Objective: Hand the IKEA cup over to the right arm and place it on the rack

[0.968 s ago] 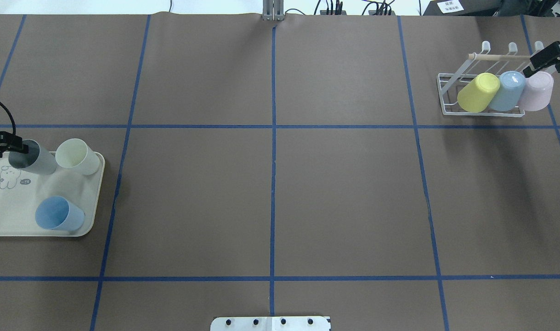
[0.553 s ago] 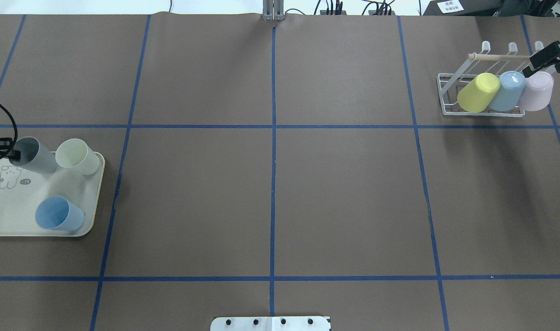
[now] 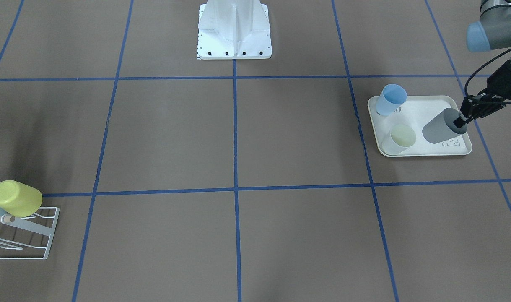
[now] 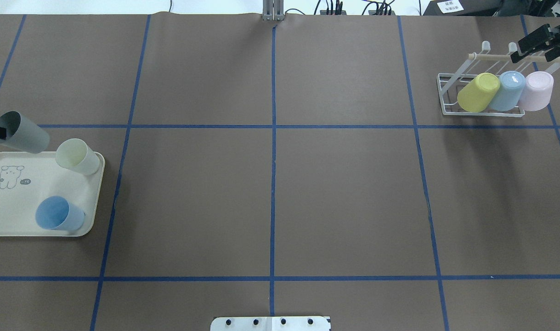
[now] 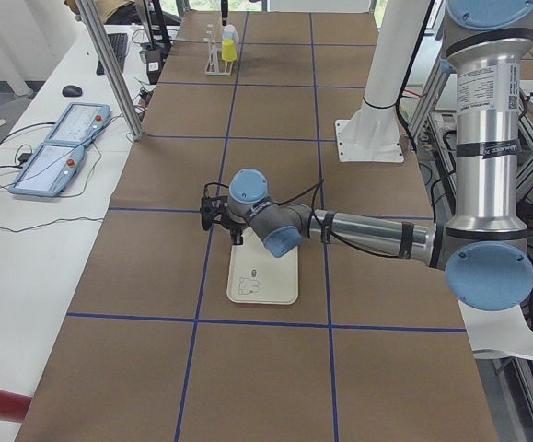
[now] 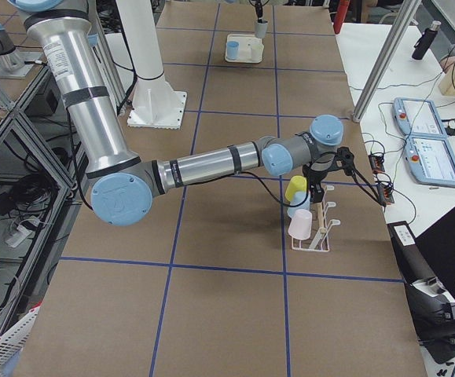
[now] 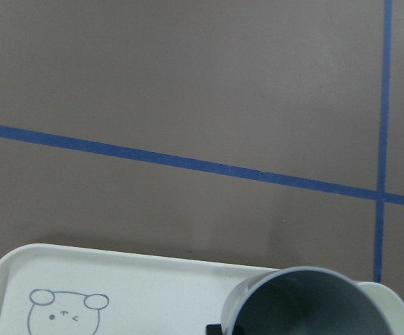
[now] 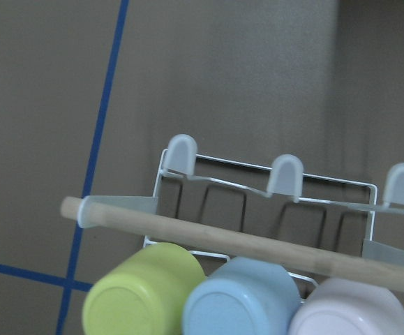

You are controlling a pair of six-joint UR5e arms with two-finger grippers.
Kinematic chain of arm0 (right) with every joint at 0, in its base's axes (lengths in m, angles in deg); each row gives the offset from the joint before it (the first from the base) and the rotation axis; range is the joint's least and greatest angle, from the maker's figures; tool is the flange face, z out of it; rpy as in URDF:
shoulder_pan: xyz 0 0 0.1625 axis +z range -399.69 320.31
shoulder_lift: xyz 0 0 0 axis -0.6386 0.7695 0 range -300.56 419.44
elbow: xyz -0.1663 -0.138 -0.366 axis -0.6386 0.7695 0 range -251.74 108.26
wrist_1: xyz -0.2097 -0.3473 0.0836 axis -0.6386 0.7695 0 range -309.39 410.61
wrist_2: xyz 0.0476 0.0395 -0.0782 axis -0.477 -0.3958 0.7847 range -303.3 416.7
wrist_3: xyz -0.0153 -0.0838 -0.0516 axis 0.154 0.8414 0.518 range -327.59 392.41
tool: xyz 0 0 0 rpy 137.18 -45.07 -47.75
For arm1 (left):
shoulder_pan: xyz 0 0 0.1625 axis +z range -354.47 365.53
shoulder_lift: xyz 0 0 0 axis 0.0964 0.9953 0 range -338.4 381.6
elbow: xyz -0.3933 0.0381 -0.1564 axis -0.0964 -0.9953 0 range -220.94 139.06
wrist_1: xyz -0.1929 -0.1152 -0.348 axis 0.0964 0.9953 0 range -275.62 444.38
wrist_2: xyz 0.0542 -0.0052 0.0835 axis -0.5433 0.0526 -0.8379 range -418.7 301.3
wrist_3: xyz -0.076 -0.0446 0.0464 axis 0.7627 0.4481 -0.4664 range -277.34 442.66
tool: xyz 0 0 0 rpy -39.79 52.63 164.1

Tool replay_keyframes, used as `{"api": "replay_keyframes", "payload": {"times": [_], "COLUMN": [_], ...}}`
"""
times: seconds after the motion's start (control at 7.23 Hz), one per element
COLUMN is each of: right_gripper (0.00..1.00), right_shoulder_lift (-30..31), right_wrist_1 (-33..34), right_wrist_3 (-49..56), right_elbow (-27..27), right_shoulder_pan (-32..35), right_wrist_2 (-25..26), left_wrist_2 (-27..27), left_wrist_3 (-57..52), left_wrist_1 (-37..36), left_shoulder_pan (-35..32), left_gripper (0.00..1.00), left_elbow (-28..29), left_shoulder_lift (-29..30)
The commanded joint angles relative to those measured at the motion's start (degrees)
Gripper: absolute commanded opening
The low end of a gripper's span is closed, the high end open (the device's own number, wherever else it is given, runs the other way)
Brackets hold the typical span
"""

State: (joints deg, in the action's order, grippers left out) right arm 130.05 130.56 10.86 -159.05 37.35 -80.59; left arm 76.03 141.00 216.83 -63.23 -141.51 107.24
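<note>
The dark grey IKEA cup [image 4: 21, 132] hangs tilted over the far edge of the cream tray [image 4: 13, 227], with my left gripper [image 3: 463, 120] shut on its rim. The left wrist view looks down into this grey cup [image 7: 313, 303]. At the far right stands the white wire rack [image 4: 445, 94] with its wooden rod [image 8: 257, 244]. On it lie a yellow cup [image 4: 478, 92], a blue cup [image 4: 507, 90] and a pink cup [image 4: 537, 90]. My right gripper [image 4: 542, 44] hovers open just above and behind the pink cup, holding nothing.
A cream cup [image 4: 76, 156] and a light blue cup [image 4: 58, 214] stand on the tray, close to the lifted cup. Blue tape lines grid the brown table. The white robot base [image 3: 234, 31] sits at the near middle edge.
My left gripper has lifted the grey cup off the tray and carried it toward the table's far side. My right gripper has drawn up and back from the pink cup.
</note>
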Motion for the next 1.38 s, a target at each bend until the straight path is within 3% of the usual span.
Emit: {"api": "replay_keyframes", "payload": {"times": [0.0, 0.14, 0.55, 0.83, 0.97, 1.11, 1.25], "right_gripper": [0.98, 0.98, 0.98, 0.98, 0.98, 0.98, 0.98], "right_shoulder_lift": [-0.56, -0.48, -0.30, -0.30, -0.48, -0.48, -0.48], "right_wrist_1": [-5.28, -14.12, -39.96, -55.35, -62.65, -70.90, -80.21], "right_wrist_3": [-15.61, -27.28, -59.64, -72.08, -78.92, -85.34, -91.58], "right_elbow": [-4.17, -4.09, -3.65, -3.56, -4.00, -4.26, -4.27], "right_shoulder_pan": [-3.46, -5.83, -11.63, -15.41, -17.26, -18.84, -23.12], "right_wrist_2": [0.00, 0.00, 0.00, 0.18, 0.87, 3.75, 11.35], "left_wrist_2": [0.54, 0.62, -2.60, -14.96, -19.63, -20.11, -20.29], "left_wrist_3": [17.13, 26.20, 47.92, 62.17, 64.67, 70.53, 78.16], "left_wrist_1": [0.35, 0.96, 7.98, 20.23, 27.61, 32.91, 35.83], "left_shoulder_pan": [0.04, 0.21, 11.61, 25.53, 28.31, 29.38, 29.48], "left_gripper": [0.00, 0.00, 0.00, 0.00, 0.00, 0.00, 0.00], "left_elbow": [-5.05, -5.77, -5.60, -3.33, -2.44, -1.39, -0.25], "left_shoulder_lift": [3.97, 7.75, 17.42, 22.18, 22.64, 24.29, 27.79]}}
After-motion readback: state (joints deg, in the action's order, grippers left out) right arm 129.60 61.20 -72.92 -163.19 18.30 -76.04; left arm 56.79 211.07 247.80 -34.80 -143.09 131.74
